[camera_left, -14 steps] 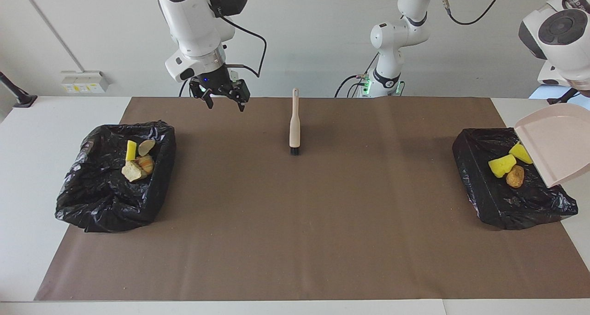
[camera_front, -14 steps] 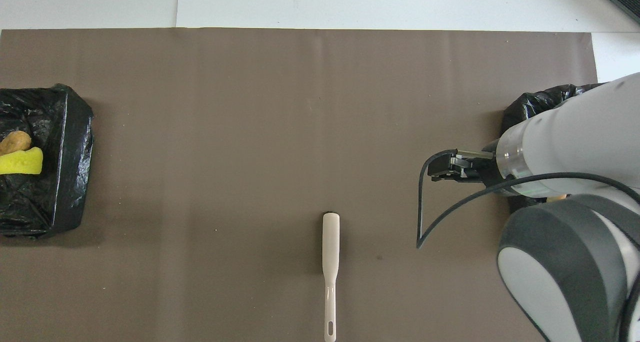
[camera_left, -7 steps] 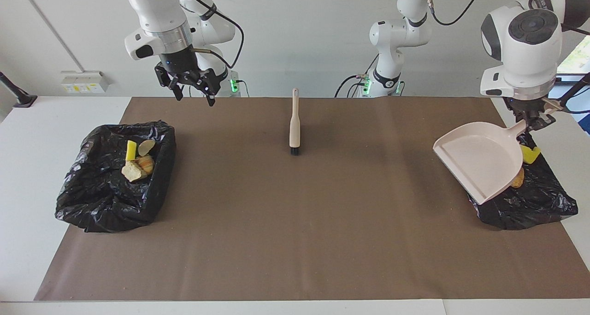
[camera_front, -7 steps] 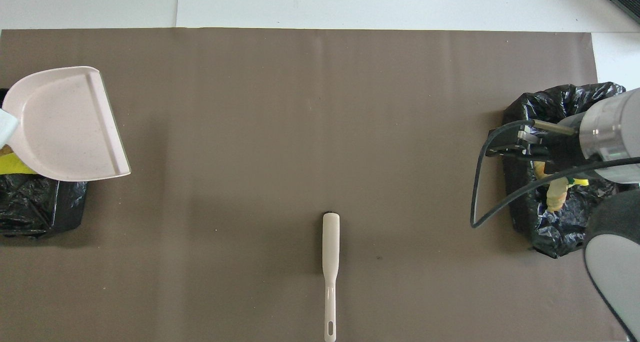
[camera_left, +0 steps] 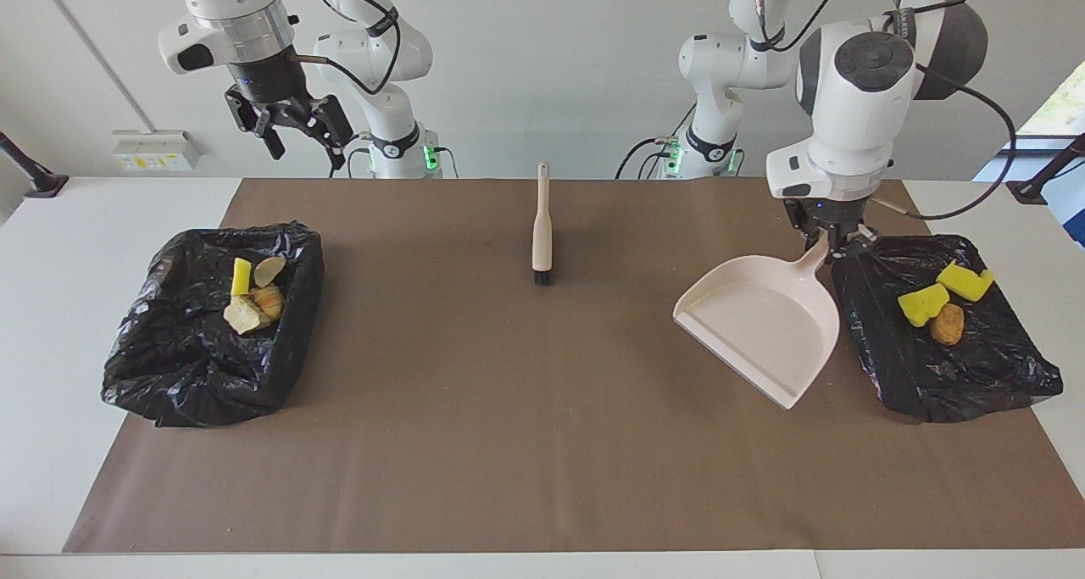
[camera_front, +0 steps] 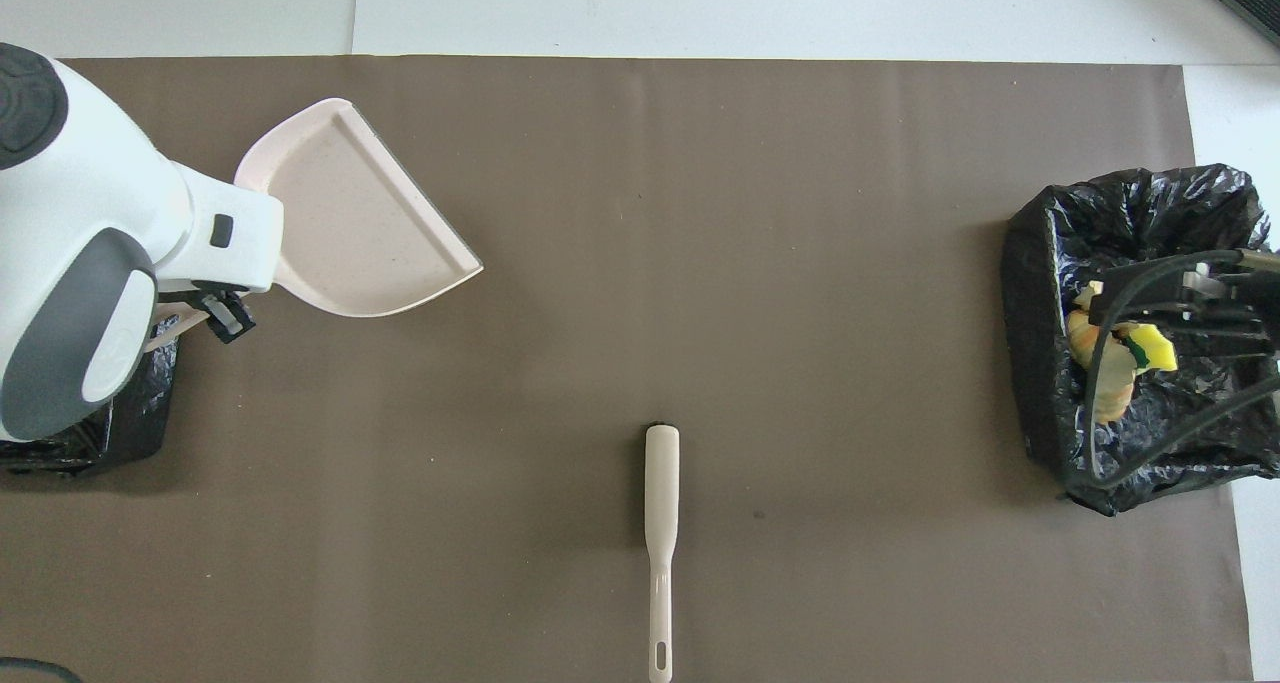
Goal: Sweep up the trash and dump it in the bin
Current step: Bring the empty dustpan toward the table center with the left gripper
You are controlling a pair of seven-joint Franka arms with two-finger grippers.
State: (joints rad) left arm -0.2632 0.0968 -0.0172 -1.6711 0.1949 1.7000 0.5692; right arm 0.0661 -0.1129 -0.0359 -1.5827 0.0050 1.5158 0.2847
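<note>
The left end effector point(camera_left: 829, 242) pinches the handle of the empty dustpan point(camera_left: 763, 325), held just beside the bin point(camera_left: 1000, 375) at the left arm's end of the bench. If the pan swings, its rim may catch the bag. The trash point(camera_left: 932, 308) lies in both bins point(camera_left: 169, 375). The right end effector point(camera_left: 292, 134) is spread, high over its corner. The bench middle is free, except the brush point(camera_left: 542, 231).

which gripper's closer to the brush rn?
Left. The left gripper, shut on the dustpan handle, is over the mat beside the bin at its end. The open right gripper is raised near its own bin, farther from the brush.
</note>
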